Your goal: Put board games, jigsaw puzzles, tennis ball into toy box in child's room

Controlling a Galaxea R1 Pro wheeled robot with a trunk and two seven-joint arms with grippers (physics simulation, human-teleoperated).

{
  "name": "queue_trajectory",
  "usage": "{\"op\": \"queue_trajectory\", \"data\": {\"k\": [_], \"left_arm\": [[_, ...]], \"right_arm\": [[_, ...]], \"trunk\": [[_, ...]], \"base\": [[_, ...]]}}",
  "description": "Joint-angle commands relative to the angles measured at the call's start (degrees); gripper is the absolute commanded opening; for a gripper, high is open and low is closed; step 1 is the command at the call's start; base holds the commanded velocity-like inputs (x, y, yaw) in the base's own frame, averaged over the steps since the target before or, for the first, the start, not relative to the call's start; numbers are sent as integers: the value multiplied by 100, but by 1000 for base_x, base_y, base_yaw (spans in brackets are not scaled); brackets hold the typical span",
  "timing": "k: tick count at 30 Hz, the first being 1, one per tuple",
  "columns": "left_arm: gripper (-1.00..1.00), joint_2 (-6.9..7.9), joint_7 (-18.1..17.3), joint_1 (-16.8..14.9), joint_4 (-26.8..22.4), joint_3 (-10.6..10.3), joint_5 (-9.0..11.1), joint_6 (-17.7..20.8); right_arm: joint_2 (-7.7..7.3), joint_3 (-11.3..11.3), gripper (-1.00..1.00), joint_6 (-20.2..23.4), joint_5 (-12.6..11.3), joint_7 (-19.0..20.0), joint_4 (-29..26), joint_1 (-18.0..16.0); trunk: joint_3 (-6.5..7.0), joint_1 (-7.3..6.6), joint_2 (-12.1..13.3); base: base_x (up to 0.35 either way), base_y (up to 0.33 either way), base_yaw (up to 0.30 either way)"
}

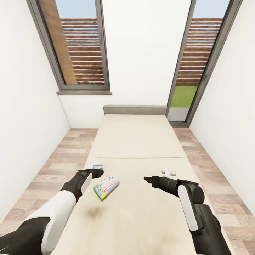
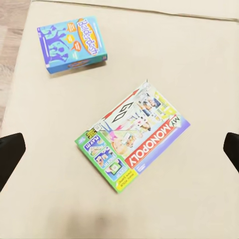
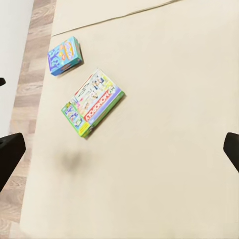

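Two flat board games lie on the wide cream-beige mattress of the grey-framed bed [image 1: 134,141], which runs between strips of wood-plank floor [image 1: 67,148] and white walls. The larger rectangular box, printed "MY MONOPOLY" with a green end and a red title band [image 2: 132,142], lies flat and skewed near the mattress's left side, with bare fabric on all sides. The smaller light blue box with purple cartoon figures [image 2: 72,44] sits well apart from it, close to the bed's left edge, beside the floorboards.

The left gripper [image 1: 100,172] hovers above the mattress near the blue box; its dark fingers [image 2: 10,152] stand spread wide at the borders of the left wrist view. The right gripper [image 1: 146,179] hangs over the middle of the bed, fingers [image 3: 10,154] likewise spread, nothing between them.

The small white shape near the bed's right edge is part of the right gripper. In the head view the left arm partly covers the blue box. A faint dark smudge [image 1: 92,211] marks the mattress.
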Motion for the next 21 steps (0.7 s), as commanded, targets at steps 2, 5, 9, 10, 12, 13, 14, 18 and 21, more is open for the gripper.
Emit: {"op": "queue_trajectory", "data": {"k": [2,5,9,10,12,13,14,18,21], "left_arm": [[100,-6,6,-2,-12,35,11,36],[100,-8,0,-2,-15,35,18,68],[100,-48,7,-30,-91,33,30,181],[100,-59,7,-60,-127,34,35,252],[100,-85,-3,-331,-263,38,49,747],[100,-89,-4,-416,-283,41,52,888],[100,-94,-5,-573,-313,47,57,1107],[100,-104,-3,-801,-349,56,62,1371],[100,-109,9,-903,-359,61,64,1438]], "right_arm": [[-1,-15,100,33,45,63,-4,-5],[-7,-15,100,38,45,66,-5,-5],[-5,-15,100,35,45,68,-5,-5],[1,-12,100,35,45,66,-5,-5],[17,15,100,33,45,63,-5,-5],[20,21,100,33,45,62,-5,-5],[24,30,100,33,45,61,-5,-5],[28,41,100,34,45,60,-5,-5],[30,44,100,35,45,60,-5,-5]], "trunk": [[-27,1,-8],[-55,1,-8],[-92,1,-8],[-101,1,-8],[-120,1,-8],[-129,1,-8],[-139,1,-8],[-176,1,-8],[-204,1,-8]], "base": [[0,0,0],[0,0,0],[0,0,0],[0,0,0],[0,0,0],[0,0,0],[0,0,0],[0,0,0],[0,0,0]]}}
